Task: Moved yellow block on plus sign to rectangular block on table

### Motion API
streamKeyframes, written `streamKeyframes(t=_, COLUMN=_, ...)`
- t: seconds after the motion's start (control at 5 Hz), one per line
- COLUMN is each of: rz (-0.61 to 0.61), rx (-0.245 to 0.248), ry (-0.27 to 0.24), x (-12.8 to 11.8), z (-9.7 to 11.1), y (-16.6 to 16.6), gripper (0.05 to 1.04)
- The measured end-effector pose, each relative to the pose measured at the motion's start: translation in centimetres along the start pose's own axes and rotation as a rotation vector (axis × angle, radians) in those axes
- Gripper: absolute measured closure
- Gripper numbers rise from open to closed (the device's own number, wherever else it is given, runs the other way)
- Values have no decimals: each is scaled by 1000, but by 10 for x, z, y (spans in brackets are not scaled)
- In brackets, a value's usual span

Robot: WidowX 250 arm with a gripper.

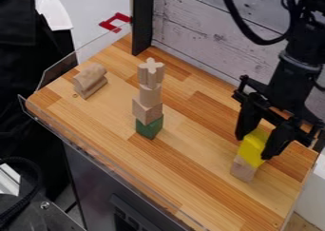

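Note:
At the right of the table, the black gripper (pixel 254 148) hangs down with one finger on each side of the yellow block (pixel 253 150) and is shut on it. That block sits on top of a plain wooden rectangular block (pixel 243 168), which stands on the table (pixel 196 151); the two look in contact. Left of the arm, the wooden plus-sign block (pixel 151 72) tops a stack near the table's middle, with nothing on it.
Under the plus-sign block are a rounded wooden piece (pixel 149 95), a wooden block (pixel 147 110) and a green block (pixel 149 127). Arched wooden pieces (pixel 90 80) lie at the left. A black post (pixel 143 21) and white plank wall (pixel 206 30) border the back.

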State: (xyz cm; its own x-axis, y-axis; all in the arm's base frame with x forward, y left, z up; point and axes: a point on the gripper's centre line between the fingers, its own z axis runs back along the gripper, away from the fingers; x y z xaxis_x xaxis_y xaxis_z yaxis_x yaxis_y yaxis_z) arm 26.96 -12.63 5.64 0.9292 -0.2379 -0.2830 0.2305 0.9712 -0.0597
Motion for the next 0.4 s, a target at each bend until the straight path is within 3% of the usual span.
streamKeyframes(t=0.4, rz=67, rx=-41, ry=-49, x=8, z=-1, y=-1, gripper=542)
